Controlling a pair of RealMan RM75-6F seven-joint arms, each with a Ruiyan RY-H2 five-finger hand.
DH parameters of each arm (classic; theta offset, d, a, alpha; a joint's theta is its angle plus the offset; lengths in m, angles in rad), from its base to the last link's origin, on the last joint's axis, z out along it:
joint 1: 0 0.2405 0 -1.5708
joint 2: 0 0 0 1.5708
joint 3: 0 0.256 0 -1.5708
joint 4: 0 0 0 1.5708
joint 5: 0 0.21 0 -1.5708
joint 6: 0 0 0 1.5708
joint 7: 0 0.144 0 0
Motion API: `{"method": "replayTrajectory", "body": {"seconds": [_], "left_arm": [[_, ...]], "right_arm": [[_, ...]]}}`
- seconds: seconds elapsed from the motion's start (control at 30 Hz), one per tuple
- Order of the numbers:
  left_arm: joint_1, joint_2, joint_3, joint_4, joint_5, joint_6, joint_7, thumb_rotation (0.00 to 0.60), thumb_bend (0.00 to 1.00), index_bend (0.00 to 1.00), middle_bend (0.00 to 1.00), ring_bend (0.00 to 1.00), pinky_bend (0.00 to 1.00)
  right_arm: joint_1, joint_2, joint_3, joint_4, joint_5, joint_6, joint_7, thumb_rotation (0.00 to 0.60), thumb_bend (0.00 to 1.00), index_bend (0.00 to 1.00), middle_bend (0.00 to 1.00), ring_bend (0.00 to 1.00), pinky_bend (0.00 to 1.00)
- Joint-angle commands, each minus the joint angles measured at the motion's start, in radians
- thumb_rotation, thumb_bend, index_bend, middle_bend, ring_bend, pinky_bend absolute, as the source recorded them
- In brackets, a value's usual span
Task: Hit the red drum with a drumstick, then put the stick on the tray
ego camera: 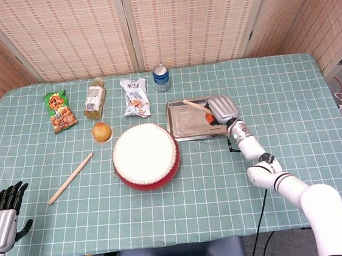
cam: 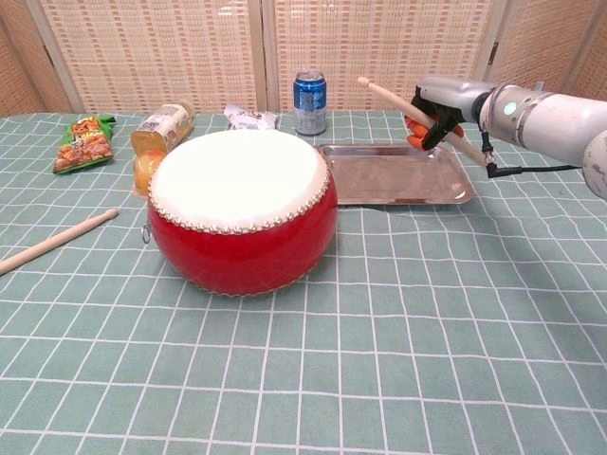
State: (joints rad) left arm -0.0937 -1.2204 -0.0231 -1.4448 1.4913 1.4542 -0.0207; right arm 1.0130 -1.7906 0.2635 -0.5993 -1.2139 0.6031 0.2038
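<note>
Right hand [cam: 438,112] grips light wooden drumstick [cam: 384,93], tilted above rectangular metal tray [cam: 394,190]; round red drum [cam: 242,242] apart, strike seemingly done; stick not yet laid down

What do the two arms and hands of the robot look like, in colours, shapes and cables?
The right arm is glossy white, rounded, with a green light and a thin black cable. Its right hand has a silver-grey back and orange finger pads. The left hand has black fingers on a silver-grey back.
</note>
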Motion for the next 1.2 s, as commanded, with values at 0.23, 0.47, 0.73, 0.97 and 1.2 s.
{"method": "replayTrajectory", "body": {"seconds": [0.23,0.47,0.73,0.97,1.2], "left_arm": [[-0.004,0.008,-0.002,-0.019,-0.009,-0.011,0.021,0.600,0.24,0.00,0.01,0.00,0.02],[-0.005,0.008,-0.003,-0.020,-0.013,-0.015,0.022,0.600,0.24,0.00,0.01,0.00,0.02],[-0.006,0.002,-0.003,-0.005,-0.008,-0.011,0.007,0.600,0.24,0.00,0.01,0.00,0.02],[-0.007,-0.005,-0.003,0.009,0.005,-0.001,-0.008,0.600,0.24,0.00,0.01,0.00,0.02],[-0.007,-0.004,-0.008,0.017,0.009,0.009,-0.017,0.600,0.24,0.00,0.01,0.00,0.02]], "right_arm": [[0.055,-0.131,-0.046,0.234,-0.097,-0.051,0.165,0.600,0.46,0.61,0.55,0.52,0.59],[0.071,-0.167,-0.075,0.294,-0.139,-0.062,0.216,0.600,0.43,0.40,0.42,0.34,0.42],[0.054,-0.146,-0.084,0.272,-0.153,-0.035,0.219,0.600,0.32,0.18,0.26,0.16,0.27],[0.014,-0.095,-0.064,0.199,-0.136,0.031,0.193,0.600,0.27,0.08,0.20,0.11,0.24],[-0.091,0.040,-0.062,-0.048,-0.150,0.261,0.066,0.600,0.27,0.19,0.20,0.17,0.29]]}}
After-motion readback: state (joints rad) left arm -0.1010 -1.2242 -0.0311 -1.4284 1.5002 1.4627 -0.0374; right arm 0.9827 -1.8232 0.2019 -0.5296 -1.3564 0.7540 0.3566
